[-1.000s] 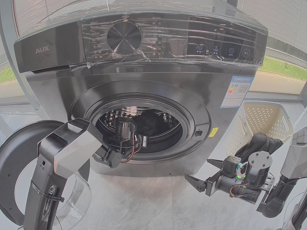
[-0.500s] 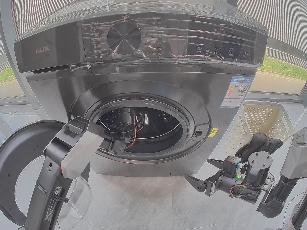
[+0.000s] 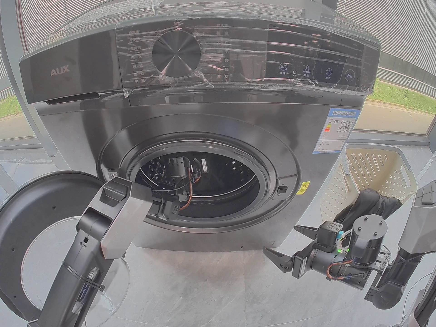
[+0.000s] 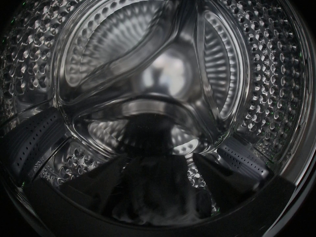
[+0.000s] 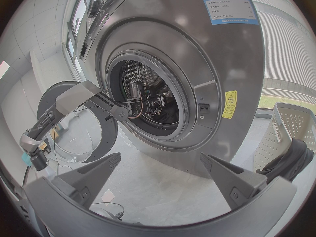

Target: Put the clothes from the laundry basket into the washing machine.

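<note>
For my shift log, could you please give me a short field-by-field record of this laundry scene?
Washer: grey front-loading washing machine, its round door swung open on the robot's left.
Drum: dark crumpled garment lying at the bottom of the perforated steel drum.
Left gripper: inside the drum, fingers open, that garment seen between them.
Right gripper: open and empty, above the floor before the washer.
Basket: cream perforated plastic laundry basket right of the washer, black garment draped over its rim.
</note>
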You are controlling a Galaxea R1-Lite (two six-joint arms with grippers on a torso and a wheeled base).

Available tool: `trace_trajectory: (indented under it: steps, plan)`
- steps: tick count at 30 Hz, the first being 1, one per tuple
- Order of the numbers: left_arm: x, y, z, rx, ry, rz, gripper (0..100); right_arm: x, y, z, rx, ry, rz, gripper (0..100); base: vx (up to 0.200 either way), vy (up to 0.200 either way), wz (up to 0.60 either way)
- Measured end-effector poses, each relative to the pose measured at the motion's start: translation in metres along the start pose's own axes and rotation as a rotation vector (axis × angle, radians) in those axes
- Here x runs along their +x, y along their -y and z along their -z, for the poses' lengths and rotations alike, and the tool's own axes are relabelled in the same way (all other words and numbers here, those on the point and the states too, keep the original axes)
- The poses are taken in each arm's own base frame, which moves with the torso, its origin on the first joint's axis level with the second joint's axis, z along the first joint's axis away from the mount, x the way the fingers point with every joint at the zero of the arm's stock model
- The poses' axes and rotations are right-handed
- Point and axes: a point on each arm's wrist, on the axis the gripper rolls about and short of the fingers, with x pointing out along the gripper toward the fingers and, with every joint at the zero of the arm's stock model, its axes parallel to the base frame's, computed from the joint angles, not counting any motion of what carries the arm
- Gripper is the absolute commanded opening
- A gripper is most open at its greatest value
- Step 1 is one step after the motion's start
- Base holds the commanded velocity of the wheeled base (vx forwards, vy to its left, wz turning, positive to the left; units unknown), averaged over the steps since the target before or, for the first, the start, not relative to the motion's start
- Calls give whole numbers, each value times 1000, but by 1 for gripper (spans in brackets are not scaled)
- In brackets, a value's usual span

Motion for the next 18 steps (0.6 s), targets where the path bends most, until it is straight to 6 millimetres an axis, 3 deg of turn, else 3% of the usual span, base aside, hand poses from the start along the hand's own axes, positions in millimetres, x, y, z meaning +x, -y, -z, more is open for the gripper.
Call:
trace_trajectory:
  steps: [9, 18]
  plan:
    - [-20, 6, -4, -11, -95, 25, 100, 0, 1, 0, 0, -1, 1, 100, 0, 0, 0]
    - [-86, 20, -15, 9, -305, 135, 100, -1, 1, 1, 1, -5, 2, 100, 0, 0, 0]
